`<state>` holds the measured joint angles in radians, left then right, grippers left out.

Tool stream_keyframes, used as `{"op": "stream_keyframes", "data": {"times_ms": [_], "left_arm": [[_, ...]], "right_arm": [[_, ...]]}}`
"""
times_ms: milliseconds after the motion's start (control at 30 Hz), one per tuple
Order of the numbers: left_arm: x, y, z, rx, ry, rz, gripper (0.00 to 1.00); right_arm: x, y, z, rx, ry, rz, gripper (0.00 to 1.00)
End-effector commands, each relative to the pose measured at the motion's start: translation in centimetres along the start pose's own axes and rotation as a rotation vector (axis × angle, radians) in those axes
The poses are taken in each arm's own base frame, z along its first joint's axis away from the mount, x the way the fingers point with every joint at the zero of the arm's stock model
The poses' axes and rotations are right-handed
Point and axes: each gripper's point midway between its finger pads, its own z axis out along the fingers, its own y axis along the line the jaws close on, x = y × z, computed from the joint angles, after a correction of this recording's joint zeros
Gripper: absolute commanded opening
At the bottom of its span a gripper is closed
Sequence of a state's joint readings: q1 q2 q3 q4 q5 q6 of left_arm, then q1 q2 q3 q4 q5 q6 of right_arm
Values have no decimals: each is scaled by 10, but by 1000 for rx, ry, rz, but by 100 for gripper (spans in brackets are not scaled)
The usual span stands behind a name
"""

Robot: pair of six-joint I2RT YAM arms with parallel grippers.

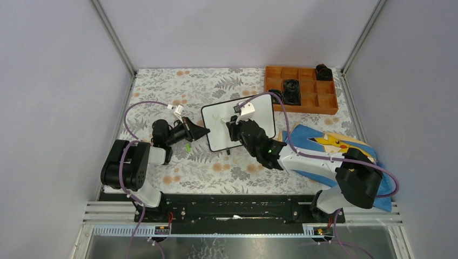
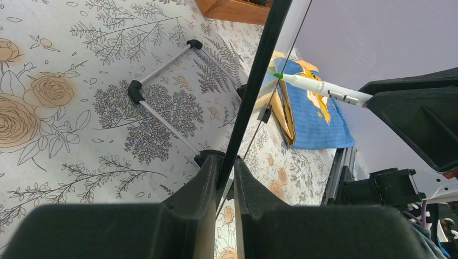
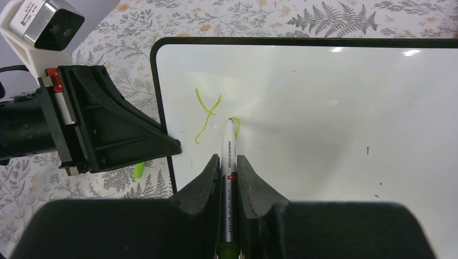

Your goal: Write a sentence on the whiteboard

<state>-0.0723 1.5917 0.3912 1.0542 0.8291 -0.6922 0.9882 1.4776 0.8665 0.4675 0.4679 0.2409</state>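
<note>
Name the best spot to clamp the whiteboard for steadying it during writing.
Take the whiteboard's thin left rim, coming from the left, where the left claw pinches it. Propped on legs, its rim suits a pinch, leaving the face free for the right claw's marker.

Top cam: high, far. Wrist cams close: L edge-on, R facing whiteboard [image 3: 335, 97]; all share it.

Black arms [image 1: 127, 167], white links [image 1: 305, 161], purple cables [image 1: 141, 103], black wedge-shaped left hand [image 2: 226, 172], right hand [image 3: 228, 162]
</note>
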Motion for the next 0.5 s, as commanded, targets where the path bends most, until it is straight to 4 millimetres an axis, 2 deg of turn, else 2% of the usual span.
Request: {"op": "stream_keyframes", "data": {"times_ms": [0,300,467], "left_arm": [[0,2,1,-19,4,11,3],[0,3,1,-22,7,12,3],[0,3,1,-23,6,13,3]], "right_arm": [[-8,3,6,-12,-9,14,0],[0,-2,-1,-10,10,18,0],[-19,-5,-14,-8,-31,40,0]]}}
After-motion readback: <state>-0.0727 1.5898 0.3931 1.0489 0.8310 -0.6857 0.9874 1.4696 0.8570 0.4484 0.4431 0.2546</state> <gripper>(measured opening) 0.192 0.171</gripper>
